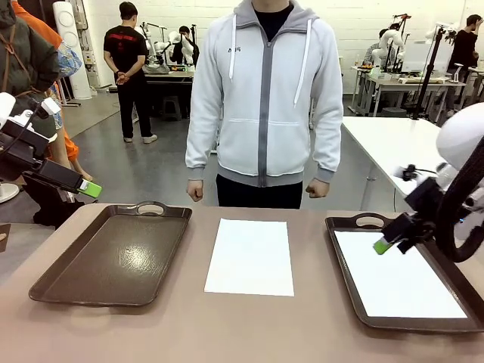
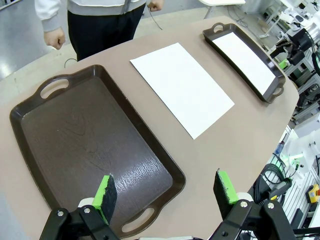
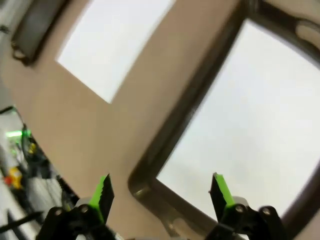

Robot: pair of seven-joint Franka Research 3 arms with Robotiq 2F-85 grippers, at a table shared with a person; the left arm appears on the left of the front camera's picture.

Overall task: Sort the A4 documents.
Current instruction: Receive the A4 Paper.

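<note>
Front view, thin rectangular sheet [image 1: 249, 257], glossy tray [image 1: 113, 257]

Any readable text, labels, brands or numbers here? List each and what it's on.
None legible.
Sheet on the table: blank.
Sheet in tray, right tray: blank.
Left tray: no label.
Small mark on the person's jacket chest: too small to read.

Bright, even overhead light; soft glare on the left tray [image 1: 113, 265], the A4 document [image 1: 250, 255] nearly washed out. Right wrist view blurred throughout; wrist-view edges bow.
</note>
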